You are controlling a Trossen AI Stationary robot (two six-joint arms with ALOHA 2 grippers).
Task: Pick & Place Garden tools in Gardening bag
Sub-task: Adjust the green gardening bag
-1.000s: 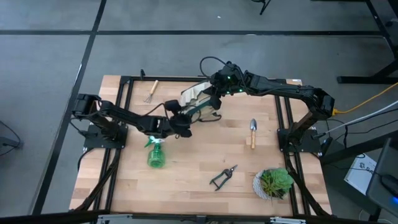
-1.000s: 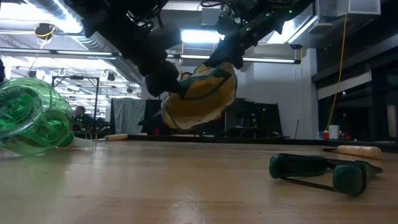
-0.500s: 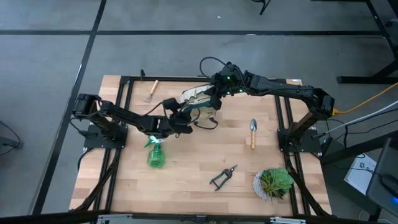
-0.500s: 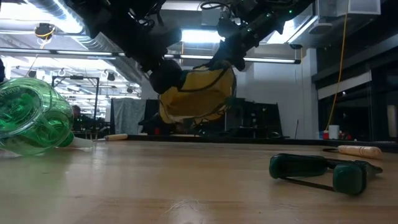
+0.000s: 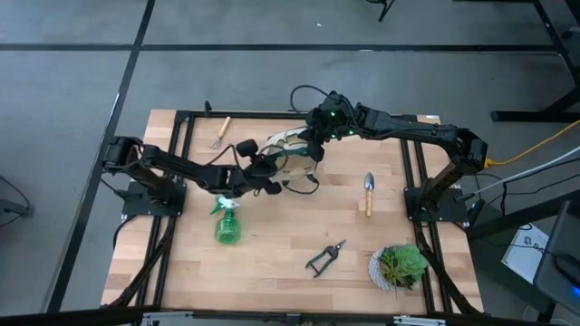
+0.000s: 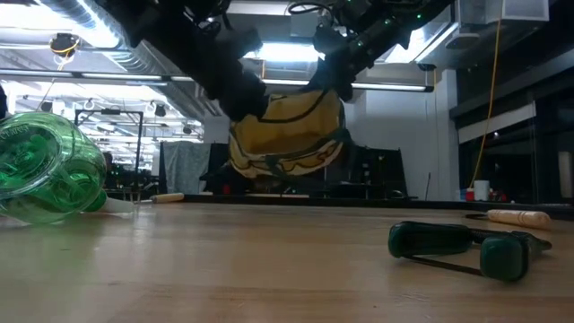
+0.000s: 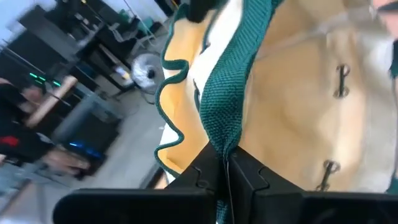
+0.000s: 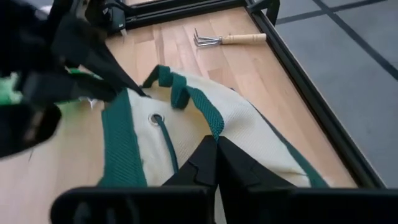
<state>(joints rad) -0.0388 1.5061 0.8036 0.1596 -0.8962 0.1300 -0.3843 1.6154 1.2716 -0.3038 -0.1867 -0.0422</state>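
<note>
The beige gardening bag [image 5: 292, 152] with green trim hangs above the table's far middle, clear of the wood in the low view [image 6: 287, 135]. My left gripper [image 5: 267, 166] is shut on its left side. My right gripper [image 5: 313, 145] is shut on its right side. The green spray bottle [image 5: 227, 224] lies on its side at the left. The rake [image 5: 220, 132] lies at the far left, the trowel [image 5: 369, 193] at the right, and the pruning shears [image 5: 324, 258] toward the near edge. My left gripper [image 7: 222, 155] pinches a green trim strip [image 7: 219, 127] at the bag's rim between its two fingers. It comes from the table's left, roughly level. The bag is lifted clear, and its beige wall spreads out beyond the fingers. My right gripper [image 8: 216, 144] pinches the bag's green-trimmed rim [image 8: 210, 123] between its two fingers, coming from the table's right and slanting down. The bag hangs below it, clear of the table. The fingers themselves hide the exact spot.
A leafy plant in a white pot [image 5: 399, 265] stands at the near right corner. Black frame rails [image 5: 186, 145] run along the table's left, right and far sides. Bare wood lies in the table's middle and near left.
My left gripper has moved toward the table's far edge and up to the bag and taken hold of its trim. The bag's left end, which hung tilted down, has come up, and the bag now hangs more level and spread between both grippers.
</note>
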